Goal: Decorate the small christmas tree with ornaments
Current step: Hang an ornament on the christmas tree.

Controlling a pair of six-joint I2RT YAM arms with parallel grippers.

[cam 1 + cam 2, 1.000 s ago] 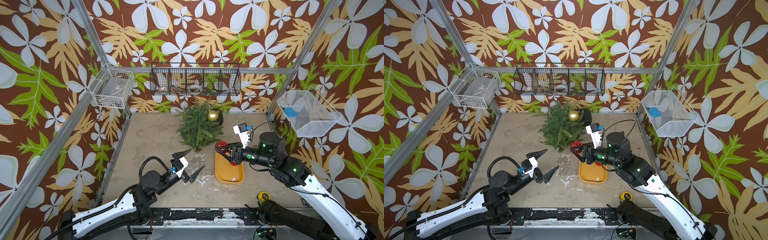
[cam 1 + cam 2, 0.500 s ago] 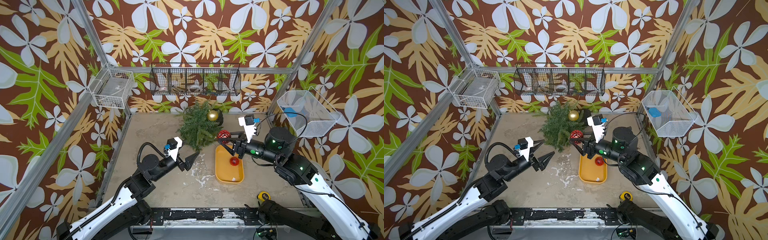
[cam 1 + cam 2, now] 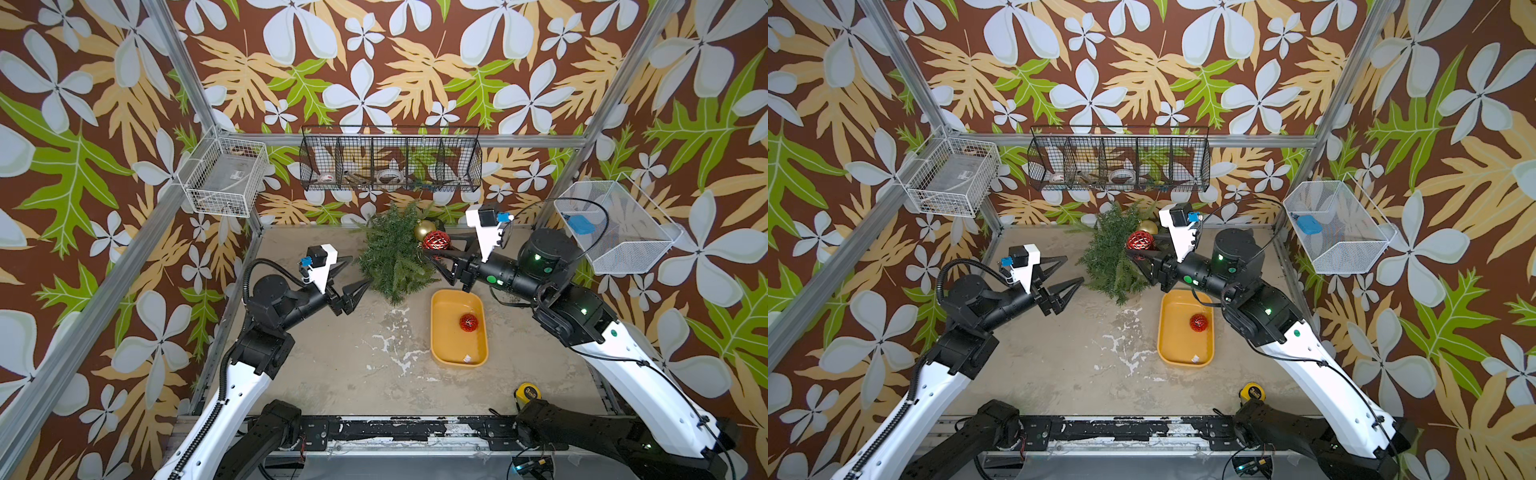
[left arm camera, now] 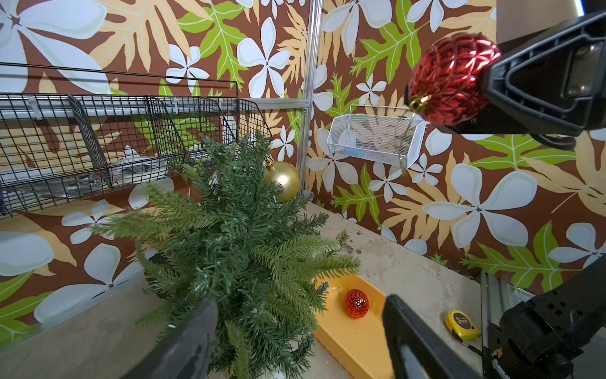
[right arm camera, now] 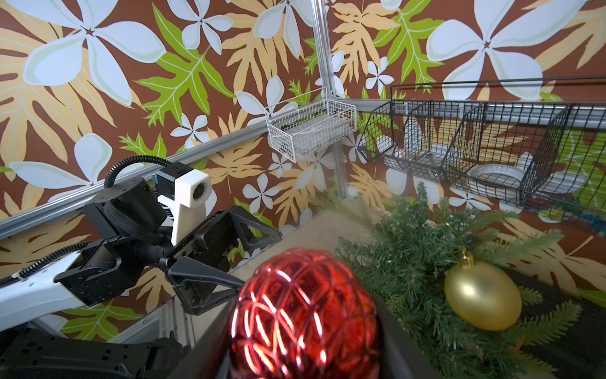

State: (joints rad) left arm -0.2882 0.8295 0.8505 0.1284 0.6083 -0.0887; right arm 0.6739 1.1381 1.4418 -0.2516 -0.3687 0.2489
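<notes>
Right, nearest the front edge lies the yellow tape measure (image 3: 525, 392) on the table (image 3: 332, 353), over on my right side. Just past it sits the yellow tray (image 3: 438, 353), and in it rests one red ornament (image 3: 468, 322), glittery and faceted, lying alone toward the tray's far end.

Further in, my left gripper (image 3: 360, 271) hovers with its jaws spread wide and nothing between them. Its tips are right at the left fringe of the small christmas tree (image 3: 392, 257); whether they brush the needles I cannot tell.

Opposite, my right gripper (image 3: 433, 249) is clamped on the other red ornament (image 3: 435, 240), a shiny ball cut in diamond facets with a small gold cap. It is up off the table at the tree's right edge.

The tree itself is bushy and dark green, standing near the back wall, wider than the tray. Just behind my held ball, a smooth gold ornament (image 3: 424, 228) sits in the branches on the far right side.

Beyond, a black wire basket (image 3: 390, 160) hangs on the back wall.
</notes>
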